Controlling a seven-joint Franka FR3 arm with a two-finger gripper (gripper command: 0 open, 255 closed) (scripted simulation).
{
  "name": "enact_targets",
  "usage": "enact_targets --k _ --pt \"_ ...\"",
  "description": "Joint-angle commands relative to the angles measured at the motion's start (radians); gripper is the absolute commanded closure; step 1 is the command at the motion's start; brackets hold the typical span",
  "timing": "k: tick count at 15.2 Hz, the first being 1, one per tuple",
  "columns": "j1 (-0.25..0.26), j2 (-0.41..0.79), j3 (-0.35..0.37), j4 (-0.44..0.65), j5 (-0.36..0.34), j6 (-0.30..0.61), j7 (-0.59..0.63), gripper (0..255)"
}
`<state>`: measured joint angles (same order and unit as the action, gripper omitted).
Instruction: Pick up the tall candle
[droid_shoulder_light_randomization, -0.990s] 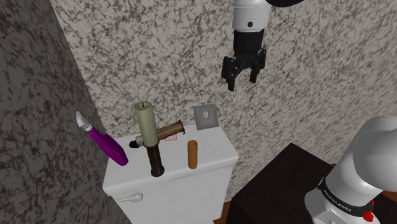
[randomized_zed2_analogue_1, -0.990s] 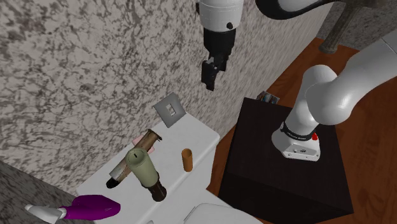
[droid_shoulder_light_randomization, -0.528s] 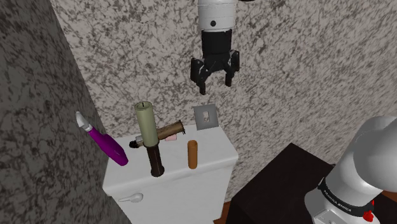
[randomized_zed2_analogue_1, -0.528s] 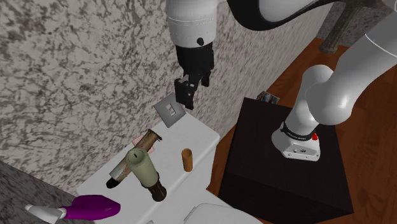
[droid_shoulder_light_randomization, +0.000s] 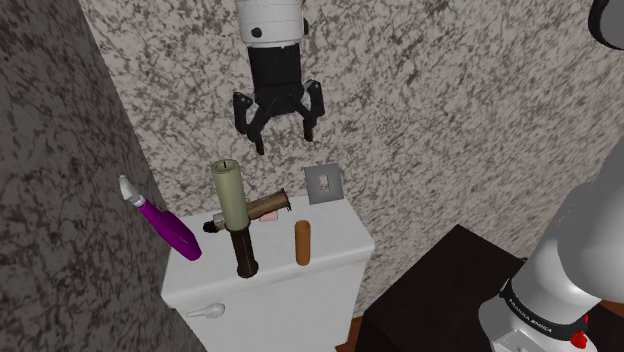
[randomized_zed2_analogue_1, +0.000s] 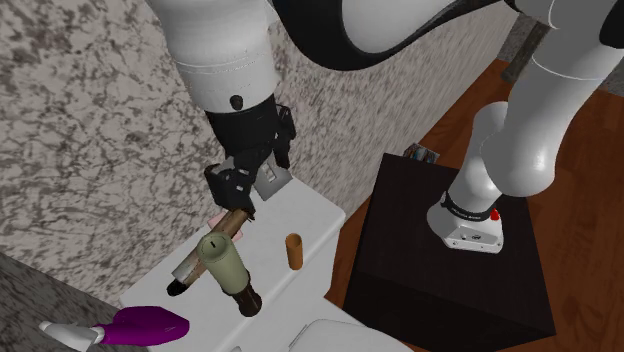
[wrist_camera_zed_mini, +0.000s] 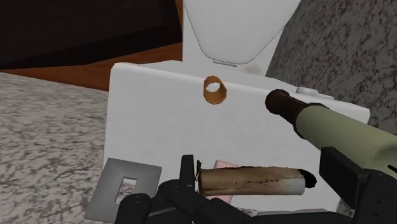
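The tall candle (droid_shoulder_light_randomization: 229, 194) is olive green and stands upright in a dark brown holder on the white toilet tank lid (droid_shoulder_light_randomization: 335, 240). It also stands near the tank's front in the second exterior view (randomized_zed2_analogue_1: 223, 260). My black gripper (droid_shoulder_light_randomization: 283, 130) hangs open in the air, above the candle's top and a little toward the shoulder view's right, touching nothing. In the second exterior view the gripper (randomized_zed2_analogue_1: 240, 185) hovers over the back of the lid. The wrist view has the candle (wrist_camera_zed_mini: 337, 130) passing just beyond the right finger, not held, with my gripper (wrist_camera_zed_mini: 270, 191) open.
A brown, stained cylinder (droid_shoulder_light_randomization: 265, 207) lies behind the candle. A short orange cylinder (droid_shoulder_light_randomization: 303, 242) stands beside it. A purple and white bottle (droid_shoulder_light_randomization: 165, 225) leans at the lid's left end. A grey switch plate (droid_shoulder_light_randomization: 323, 183) leans on the speckled wall. The black stand (droid_shoulder_light_randomization: 440, 290) is at lower right.
The arm has swung toward the shoulder view's left, from over the tank's right end to just above the candle. The fingers have stayed open. Nothing on the lid has moved.
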<state>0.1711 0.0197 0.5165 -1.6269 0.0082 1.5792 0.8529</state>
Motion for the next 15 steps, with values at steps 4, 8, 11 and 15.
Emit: enact_targets --k 4,8,11,15 --pt "0.091 0.235 0.047 0.270 -0.098 -0.069 0.138 0" --pt "0.192 0.411 0.049 0.510 -0.173 -0.153 0.206 0" --pt "0.176 0.391 0.048 0.439 -0.163 -0.101 0.203 0" --pt "0.157 0.370 0.048 0.346 -0.153 -0.028 0.199 0"
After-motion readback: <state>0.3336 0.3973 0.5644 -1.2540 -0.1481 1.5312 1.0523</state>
